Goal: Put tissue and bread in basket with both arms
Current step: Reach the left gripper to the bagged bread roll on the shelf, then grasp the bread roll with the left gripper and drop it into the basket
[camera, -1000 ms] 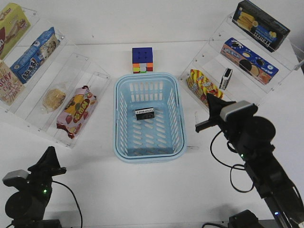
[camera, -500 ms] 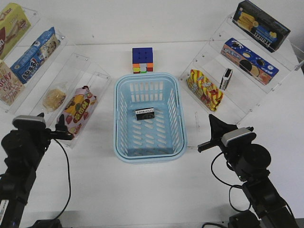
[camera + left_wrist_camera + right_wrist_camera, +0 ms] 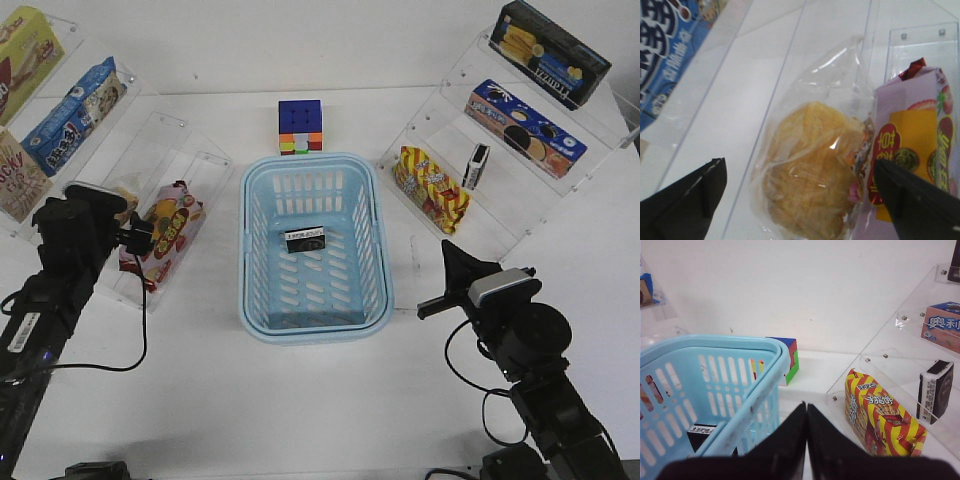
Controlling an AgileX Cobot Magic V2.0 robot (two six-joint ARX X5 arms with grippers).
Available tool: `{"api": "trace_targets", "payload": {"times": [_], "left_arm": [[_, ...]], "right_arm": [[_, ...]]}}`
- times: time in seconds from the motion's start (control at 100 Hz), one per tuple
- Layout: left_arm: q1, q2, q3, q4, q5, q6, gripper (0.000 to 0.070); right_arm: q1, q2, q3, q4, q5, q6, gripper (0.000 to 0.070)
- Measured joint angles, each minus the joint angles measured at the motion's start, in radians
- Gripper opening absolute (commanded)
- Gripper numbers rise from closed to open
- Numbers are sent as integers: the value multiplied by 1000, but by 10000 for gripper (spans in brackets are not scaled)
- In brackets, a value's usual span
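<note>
The light blue basket (image 3: 385, 270) stands mid-table with one black-and-white tissue pack (image 3: 305, 240) lying flat on its bottom; the pack also shows through the basket wall in the right wrist view (image 3: 701, 434). A second tissue pack (image 3: 478, 166) stands upright on the right shelf (image 3: 935, 390). The bread (image 3: 812, 170), a golden bun in clear wrap, lies on the left shelf. My left gripper (image 3: 799, 172) is open with a finger on each side of the bun, not touching it; in the front view the gripper (image 3: 138, 238) hides most of the bun. My right gripper (image 3: 806, 407) is shut and empty, just right of the basket (image 3: 740, 390).
A long red fruit packet (image 3: 920, 140) lies against the bun. A Rubik's cube (image 3: 300, 126) sits behind the basket. A red-and-yellow striped packet (image 3: 430, 187) and a blue biscuit box (image 3: 525, 128) sit on the right clear shelves. Other boxes fill the left shelves (image 3: 75, 115).
My left arm has risen from the front left corner and reached onto the left shelf at the bun. My right arm drew back from beside the basket, then stayed still.
</note>
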Motion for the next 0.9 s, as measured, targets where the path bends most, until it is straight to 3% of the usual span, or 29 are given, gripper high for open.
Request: {"api": "trace_targets", "payload": {"times": [0.06,0.14,0.17,0.46,0.57,0.66,0.83,0.9], "left_arm": [[-1,18,0,1,0,7,354],[-8,23,0,1,-2,10,74],[-10,23,0,3,-3,11,0],[-48,-11,37,-31,-12,12,1],[-99,-69,101,-52,28,-9,0],[-145,-134,164,-42,156,-82,1],[-266,-180,184,26,534,-285,1],[-336,-149,184,28,602,-338,4]], "right_arm": [[0,0,0,0,0,2,0],[0,0,0,0,0,3,0],[0,0,0,0,0,4,0],[0,0,0,0,0,10,0],[0,0,0,0,0,11,0],[0,0,0,0,0,11,0],[0,0,0,-1,0,11,0],[0,0,0,0,0,11,0]]}}
